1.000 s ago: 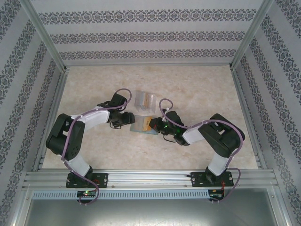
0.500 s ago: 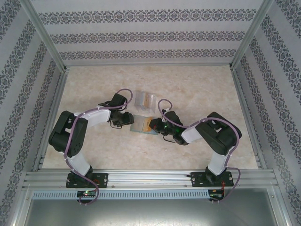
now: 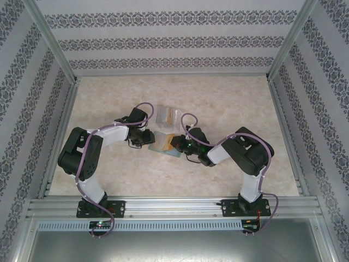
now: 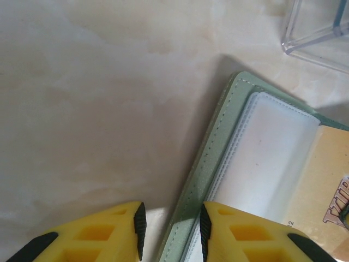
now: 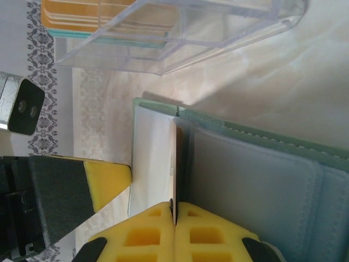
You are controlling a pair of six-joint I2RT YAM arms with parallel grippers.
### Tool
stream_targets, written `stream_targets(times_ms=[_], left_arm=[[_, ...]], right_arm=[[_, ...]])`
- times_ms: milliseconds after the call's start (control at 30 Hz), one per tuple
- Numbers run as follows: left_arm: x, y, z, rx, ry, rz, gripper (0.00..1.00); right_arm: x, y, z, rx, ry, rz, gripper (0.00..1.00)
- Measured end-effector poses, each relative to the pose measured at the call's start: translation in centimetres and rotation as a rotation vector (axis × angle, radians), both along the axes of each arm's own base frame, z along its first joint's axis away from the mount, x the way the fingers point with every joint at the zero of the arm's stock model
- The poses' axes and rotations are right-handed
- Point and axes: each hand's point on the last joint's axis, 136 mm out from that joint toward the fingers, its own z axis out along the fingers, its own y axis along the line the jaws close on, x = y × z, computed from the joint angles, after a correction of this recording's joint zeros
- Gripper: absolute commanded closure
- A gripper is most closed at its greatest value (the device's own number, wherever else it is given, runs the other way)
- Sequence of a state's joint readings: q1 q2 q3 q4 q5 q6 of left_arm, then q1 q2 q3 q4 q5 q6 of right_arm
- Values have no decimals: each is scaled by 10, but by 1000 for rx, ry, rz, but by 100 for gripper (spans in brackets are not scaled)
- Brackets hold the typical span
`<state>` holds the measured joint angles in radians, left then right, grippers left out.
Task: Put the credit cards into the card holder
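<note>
Sage-green card holder (image 3: 162,145) lies open and flat near the middle of the worktop (image 3: 98,109), with a clear box (image 3: 167,115) just beyond it toward the far edge. The box holds the spare credit cards (image 5: 103,22), an orange and teal stack on edge. Right gripper (image 5: 174,218) is closed tight on one credit card (image 5: 174,164), seen edge-on as a thin pale line. The card's free end is at the seam between the holder's pockets. Left gripper (image 4: 169,232) is partly open, with its jaws straddling the holder's stitched cover edge. One finger is over bare worktop and the other over the plastic sleeves (image 4: 267,147); real contact can't be confirmed. The card looks light, stiff and slick, so a pinch on a long edge, as here, leaves the opposite long edge to slide in. It would likely skid if the grip loosened. The holder looks soft and floppy and will probably shift unless pinned at the cover edge. The sleeves are thin film and their mouths may need lifting. A tan card (image 4: 327,180) shows on the holder in the left wrist view; unclear if it's the pinched one. It has brown lettering cut off by the frame, possibly "TUR", and a small "12" is also legible. No brand is visible on the holder or the box.
</note>
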<state>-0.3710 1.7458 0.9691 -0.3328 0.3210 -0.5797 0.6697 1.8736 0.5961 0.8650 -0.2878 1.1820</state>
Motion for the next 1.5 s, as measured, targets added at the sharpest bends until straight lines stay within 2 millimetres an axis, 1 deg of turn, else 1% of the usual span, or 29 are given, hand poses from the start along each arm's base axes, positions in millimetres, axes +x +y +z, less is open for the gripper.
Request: stream_targets(times_ms=[133, 267, 433, 1000, 1067, 1133, 1400, 1500], left_arm=[[0, 0, 0, 1, 0, 0, 66], [0, 0, 0, 1, 1, 4, 66], [0, 1, 0, 1, 2, 8, 67], [0, 1, -1, 0, 7, 27, 68], [0, 2, -1, 2, 8, 27, 68], [0, 2, -1, 2, 9, 27, 68], [0, 2, -1, 6, 12, 28, 68], [-1, 2, -1, 9, 16, 28, 68]], right_arm=[[1, -1, 0, 17, 19, -29, 100], [-3, -2, -3, 23, 33, -80, 100], [-9, 6, 0, 20, 20, -98, 100], [3, 14, -2, 66, 8, -137, 100], [4, 14, -2, 68, 5, -138, 97], [4, 14, -2, 69, 4, -137, 96], [4, 17, -1, 86, 0, -123, 97], [3, 19, 0, 91, 2, -113, 100]])
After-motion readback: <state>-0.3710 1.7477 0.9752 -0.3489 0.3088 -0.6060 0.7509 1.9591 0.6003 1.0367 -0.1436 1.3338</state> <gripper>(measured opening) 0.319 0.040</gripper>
